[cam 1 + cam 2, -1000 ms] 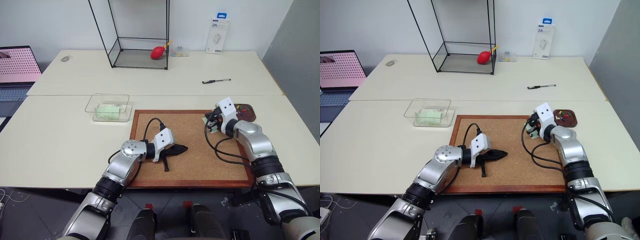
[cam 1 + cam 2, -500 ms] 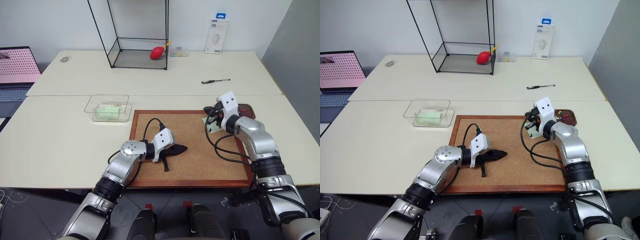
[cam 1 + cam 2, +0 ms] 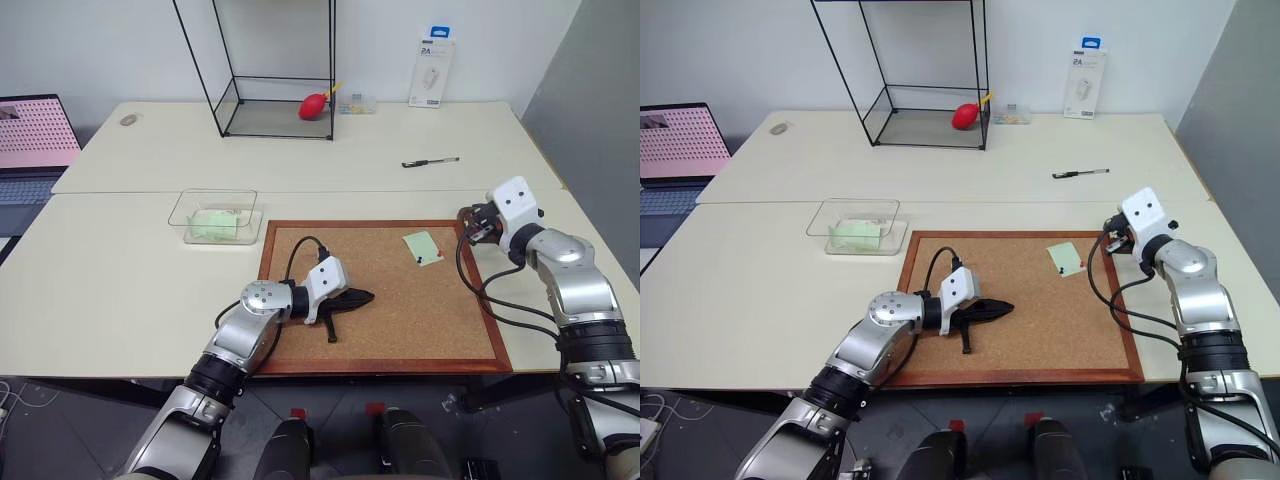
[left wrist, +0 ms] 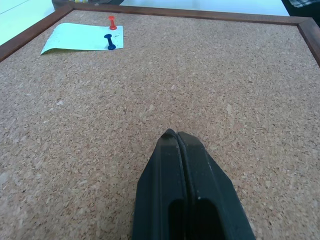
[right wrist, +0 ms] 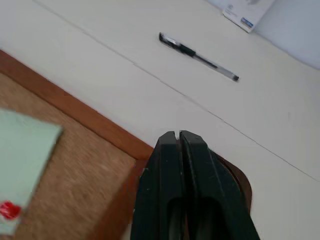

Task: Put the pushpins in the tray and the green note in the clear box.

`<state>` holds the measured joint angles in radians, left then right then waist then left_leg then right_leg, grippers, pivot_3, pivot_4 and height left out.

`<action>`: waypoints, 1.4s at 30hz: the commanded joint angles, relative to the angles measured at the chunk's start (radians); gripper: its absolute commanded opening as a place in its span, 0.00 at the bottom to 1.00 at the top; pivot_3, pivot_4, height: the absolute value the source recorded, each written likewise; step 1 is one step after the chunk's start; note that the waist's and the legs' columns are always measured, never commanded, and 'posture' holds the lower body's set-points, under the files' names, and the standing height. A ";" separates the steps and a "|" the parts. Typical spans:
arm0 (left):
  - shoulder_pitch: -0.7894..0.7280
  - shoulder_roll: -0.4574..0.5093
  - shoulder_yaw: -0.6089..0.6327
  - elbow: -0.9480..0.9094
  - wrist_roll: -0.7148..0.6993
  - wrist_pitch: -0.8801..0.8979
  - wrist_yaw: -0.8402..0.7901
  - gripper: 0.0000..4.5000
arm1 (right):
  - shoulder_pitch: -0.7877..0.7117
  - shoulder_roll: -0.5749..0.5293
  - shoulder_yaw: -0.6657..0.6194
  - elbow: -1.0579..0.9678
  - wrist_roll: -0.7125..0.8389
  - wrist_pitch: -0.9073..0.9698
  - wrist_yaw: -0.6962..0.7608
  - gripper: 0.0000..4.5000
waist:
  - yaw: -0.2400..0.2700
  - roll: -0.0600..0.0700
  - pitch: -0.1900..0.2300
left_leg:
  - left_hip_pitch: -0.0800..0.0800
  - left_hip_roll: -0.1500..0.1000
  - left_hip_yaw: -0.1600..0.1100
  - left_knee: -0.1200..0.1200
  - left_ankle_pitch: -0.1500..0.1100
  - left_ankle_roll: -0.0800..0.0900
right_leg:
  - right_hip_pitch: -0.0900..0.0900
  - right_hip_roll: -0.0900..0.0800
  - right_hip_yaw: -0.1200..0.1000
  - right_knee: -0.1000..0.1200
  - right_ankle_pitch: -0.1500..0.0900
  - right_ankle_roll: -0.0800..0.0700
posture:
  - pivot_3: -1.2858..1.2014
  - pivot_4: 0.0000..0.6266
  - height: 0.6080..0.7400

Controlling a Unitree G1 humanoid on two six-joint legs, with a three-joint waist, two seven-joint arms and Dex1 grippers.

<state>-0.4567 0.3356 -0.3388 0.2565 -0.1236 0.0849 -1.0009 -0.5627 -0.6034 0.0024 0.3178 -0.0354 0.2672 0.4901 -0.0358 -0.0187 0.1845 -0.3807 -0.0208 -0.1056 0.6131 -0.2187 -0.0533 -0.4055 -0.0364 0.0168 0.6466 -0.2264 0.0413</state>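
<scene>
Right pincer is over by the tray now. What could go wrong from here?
1. The green note on the corkboard is pinned by a red pushpin and a dark pushpin; pulling the note first may tear it.
2. The pins are tiny beside the shut right pincer, so a grasp could slip.
3. The tray sits mostly hidden under that pincer; a blind drop could miss.

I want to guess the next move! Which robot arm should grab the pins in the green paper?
Probably right: the right gripper is beside the green note with its pushpins; the left gripper is farther away.
</scene>
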 commanded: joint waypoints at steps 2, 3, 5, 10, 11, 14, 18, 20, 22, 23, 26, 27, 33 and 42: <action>0.008 0.000 -0.024 0.041 0.038 0.000 -0.009 0.00 | -0.045 -0.003 0.009 0.123 -0.062 -0.118 -0.071 0.00 | 0.003 0.000 0.000 | 0.000 0.000 0.000 0.000 0.000 0.000 | 0.000 0.000 0.000 0.000 0.000 0.000 | 0.52 0.24 1.00; 0.007 -0.001 -0.024 0.042 0.039 -0.001 -0.008 0.00 | -0.054 -0.001 0.012 0.148 -0.067 -0.132 -0.078 0.00 | 0.003 0.000 0.000 | 0.000 0.000 0.000 0.000 0.000 0.000 | 0.000 0.000 0.000 0.000 0.000 0.000 | 0.52 0.24 1.00; 0.007 -0.003 -0.023 0.043 0.041 -0.003 -0.008 0.00 | -0.075 0.005 0.014 0.198 -0.078 -0.152 -0.092 0.00 | 0.003 0.000 0.000 | 0.000 0.000 0.000 0.000 0.000 0.000 | 0.000 0.000 0.000 0.000 0.000 0.000 | 0.52 0.24 1.00; 0.016 0.003 -0.016 0.036 0.043 -0.002 -0.006 0.00 | -0.114 0.004 0.015 0.294 -0.099 -0.193 -0.121 0.12 | 0.003 0.000 0.000 | 0.000 0.000 0.000 0.000 0.000 0.000 | 0.000 0.000 0.000 0.000 0.000 0.000 | 0.52 0.24 1.00; 0.018 0.005 -0.015 0.035 0.042 -0.003 -0.006 0.00 | -0.118 0.006 0.013 0.302 -0.098 -0.194 -0.119 0.17 | 0.003 0.000 0.000 | 0.000 0.000 0.000 0.000 0.000 0.000 | 0.000 0.000 0.000 0.000 0.000 0.000 | 0.52 0.24 1.00; 0.020 0.007 -0.013 0.035 0.043 -0.004 -0.006 0.00 | -0.124 0.008 0.012 0.318 -0.098 -0.203 -0.116 0.30 | 0.003 0.000 0.000 | 0.000 0.000 0.000 0.000 0.000 0.000 | 0.000 0.000 0.000 -0.001 0.000 0.000 | 0.52 0.24 1.00; 0.020 0.007 -0.013 0.040 0.044 -0.008 -0.006 0.00 | -0.125 0.008 0.009 0.332 -0.100 -0.214 -0.118 0.48 | 0.002 0.000 0.000 | 0.000 0.000 0.000 0.000 0.000 0.000 | 0.000 0.000 0.000 0.000 0.000 0.000 | 0.52 0.24 1.00; 0.018 0.005 -0.013 0.043 0.044 -0.009 -0.006 0.00 | -0.121 0.006 0.002 0.323 -0.097 -0.223 -0.123 0.56 | 0.002 0.000 0.000 | 0.000 0.000 0.000 0.000 0.000 0.000 | 0.000 0.000 0.000 0.000 0.000 0.000 | 0.52 0.24 1.00; 0.016 0.006 -0.013 0.044 0.045 -0.010 -0.007 0.00 | -0.112 -0.006 -0.023 0.276 -0.077 -0.225 -0.120 0.66 | 0.002 0.000 0.000 | 0.000 0.000 0.000 0.000 0.000 0.000 | 0.000 0.000 0.000 0.000 0.000 0.000 | 0.52 0.24 1.00; 0.015 0.006 -0.013 0.045 0.045 -0.010 -0.007 0.00 | -0.108 -0.011 -0.035 0.254 -0.067 -0.222 -0.117 0.66 | 0.002 0.000 0.000 | 0.000 0.000 0.000 0.000 0.000 0.000 | 0.000 0.000 0.000 0.000 0.000 0.000 | 0.52 0.24 1.00; 0.017 0.008 -0.011 0.043 0.044 -0.011 -0.007 0.00 | -0.077 -0.022 -0.080 0.152 -0.001 -0.185 -0.066 0.66 | 0.003 0.000 0.000 | 0.000 0.000 0.000 0.000 0.000 0.000 | 0.000 0.000 0.000 0.000 0.000 0.000 | 0.52 0.24 1.00; 0.017 0.008 -0.011 0.042 0.044 -0.010 -0.007 0.00 | -0.047 -0.026 -0.102 0.084 0.048 -0.146 -0.019 0.66 | 0.003 0.000 0.000 | 0.000 0.000 0.000 0.000 0.000 0.000 | 0.000 0.000 0.000 0.000 0.000 0.000 | 0.52 0.24 1.00; 0.012 0.009 -0.009 0.049 0.042 -0.011 -0.011 0.00 | 0.127 -0.037 -0.140 -0.179 0.201 0.010 0.137 0.66 | 0.003 0.001 0.000 | -0.001 0.000 -0.001 0.000 0.000 0.000 | 0.001 0.000 0.000 -0.001 0.000 0.000 | 0.52 0.24 1.00; 0.003 0.009 -0.013 0.061 0.045 -0.016 -0.020 0.00 | 0.266 0.075 -0.086 -0.307 0.239 0.100 0.115 0.66 | 0.000 0.002 -0.001 | 0.000 0.000 -0.001 0.000 0.000 0.000 | 0.001 0.000 0.000 0.000 0.000 0.000 | 0.52 0.24 1.00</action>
<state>-0.4678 0.3326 -0.3344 0.2826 -0.1109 0.0564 -1.0154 -0.2958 -0.5430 -0.0943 0.0517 0.2010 0.3686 0.6219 -0.0356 -0.0166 0.1830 -0.3803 -0.0206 -0.1063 0.6134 -0.2185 -0.0531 -0.4045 -0.0360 0.0166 0.6465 -0.2262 0.0418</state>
